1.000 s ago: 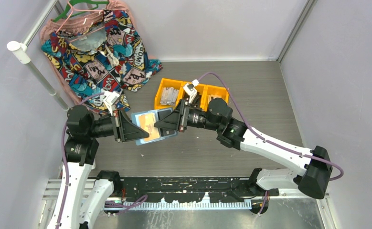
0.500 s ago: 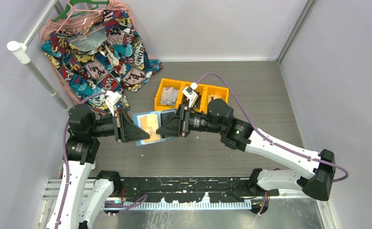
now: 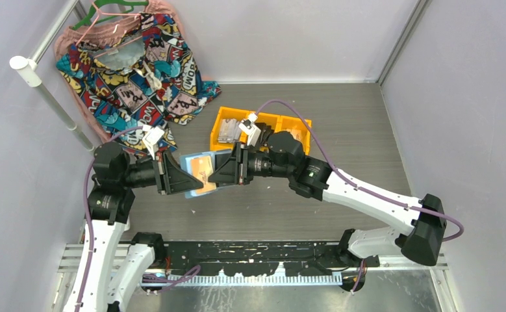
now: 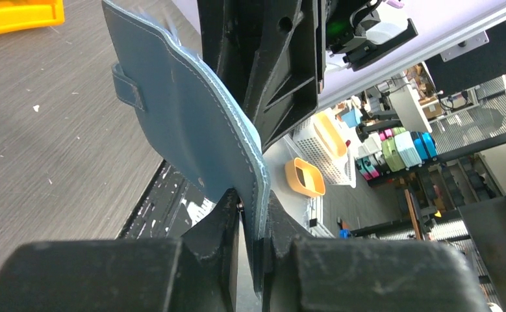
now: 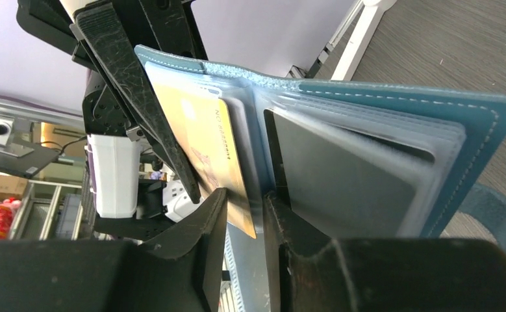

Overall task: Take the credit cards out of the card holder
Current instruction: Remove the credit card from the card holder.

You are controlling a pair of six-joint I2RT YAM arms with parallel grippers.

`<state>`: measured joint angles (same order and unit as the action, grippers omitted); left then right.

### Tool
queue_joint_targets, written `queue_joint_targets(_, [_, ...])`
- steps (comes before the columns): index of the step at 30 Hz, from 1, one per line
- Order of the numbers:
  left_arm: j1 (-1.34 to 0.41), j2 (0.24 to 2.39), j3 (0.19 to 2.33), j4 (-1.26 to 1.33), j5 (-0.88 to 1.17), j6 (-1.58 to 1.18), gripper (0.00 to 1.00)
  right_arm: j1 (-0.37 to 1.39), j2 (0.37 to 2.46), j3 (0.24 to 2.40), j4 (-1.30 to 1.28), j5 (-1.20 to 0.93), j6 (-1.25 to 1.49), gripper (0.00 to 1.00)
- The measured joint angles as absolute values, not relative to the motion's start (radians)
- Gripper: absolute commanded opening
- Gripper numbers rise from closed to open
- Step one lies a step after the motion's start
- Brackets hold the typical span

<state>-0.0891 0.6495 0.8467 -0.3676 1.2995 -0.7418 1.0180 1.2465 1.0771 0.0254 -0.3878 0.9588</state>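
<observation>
**Top view.** Dark grey wood-grain table (image 3: 367,130), boxed in by pale lilac walls (image 3: 289,39) at the back and both sides. At upper left, a comic-print garment (image 3: 133,71) on a hanger, beside a white rail (image 3: 49,97). Just above frame centre, a row of yellow bins (image 3: 234,127), partly hidden behind the right arm. Along the bottom edge, a black perforated rail (image 3: 250,250) over bare metal plate.

Left of centre, raised clear of the tabletop: the blue card holder (image 3: 191,161), spread open between the two arms. One edge of its cover clamped in the left gripper (image 3: 191,184). From the right side of the frame, the right gripper (image 3: 212,178) reaching into the open holder.

**Left wrist view.** Both fingers pressed tight against the stitched blue cover. Beyond the table edge, an open room with shelving and an orange basket (image 4: 305,177).

**Right wrist view.** Jaws drawn close on either side of the lower corner of a yellow credit card (image 5: 204,149) in its clear sleeve; actual contact not discernible. To the right of it, a dark card (image 5: 341,175) in the next sleeve.
</observation>
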Motion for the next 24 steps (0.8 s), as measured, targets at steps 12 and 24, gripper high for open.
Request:
queue_joint_targets(12, [-0.082,0.635,0.846,-0.339,1.316,-0.772,0.12,1.012,1.196,0.997,0.152,-0.422,1.021,0.05])
queue_joint_targets(24, [-0.095,0.635,0.838,-0.228,1.328,-0.898,0.07,1.005,1.121,0.893,0.302,-0.431,1.082,0.01])
